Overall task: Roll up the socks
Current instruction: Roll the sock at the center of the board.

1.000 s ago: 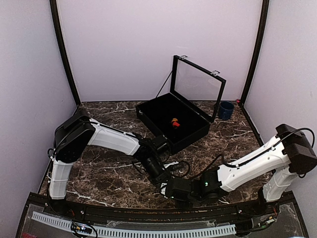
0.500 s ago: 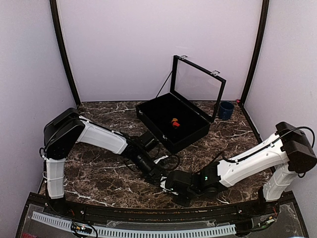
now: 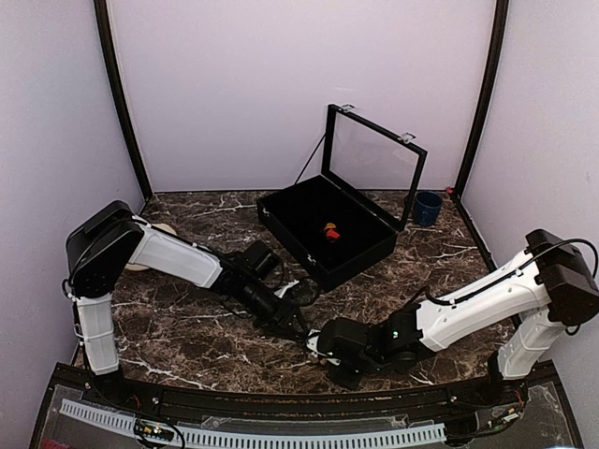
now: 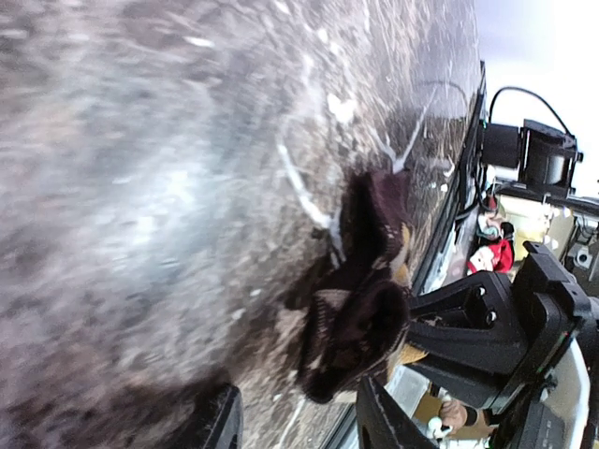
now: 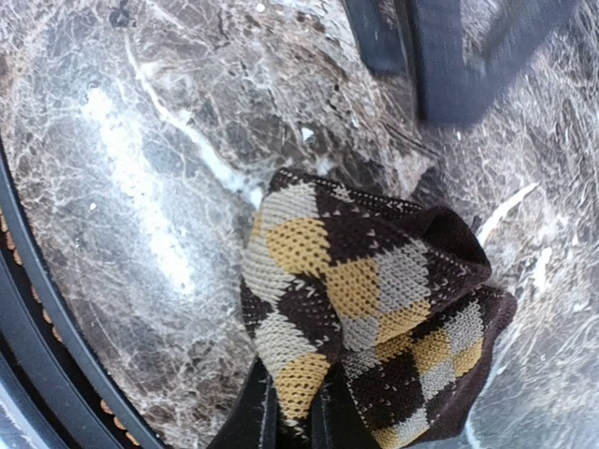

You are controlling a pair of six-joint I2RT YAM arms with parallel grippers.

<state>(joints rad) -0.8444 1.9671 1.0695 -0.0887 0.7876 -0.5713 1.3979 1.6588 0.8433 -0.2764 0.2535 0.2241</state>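
Observation:
A black sock with tan and grey diamonds (image 5: 360, 299) lies bunched into a loose bundle on the marble table near its front edge. My right gripper (image 5: 295, 421) is shut on the bundle's near edge, with fabric pinched between its fingers. In the left wrist view the same sock (image 4: 360, 318) sits just beyond my left gripper (image 4: 299, 426), which is open and apart from it. From above, the left gripper (image 3: 299, 327) and right gripper (image 3: 325, 344) meet at the front centre. A small red-and-orange sock roll (image 3: 329, 230) lies inside the black box.
An open black box (image 3: 360, 257) with its glass lid upright stands at the back centre. A blue cup (image 3: 428, 207) is at the back right. The table's black front rail (image 3: 281, 404) runs close below both grippers. Purple walls enclose the table.
My left gripper has opened, let go of the sock and drawn back to the left. The right gripper has barely moved, still holding the sock.

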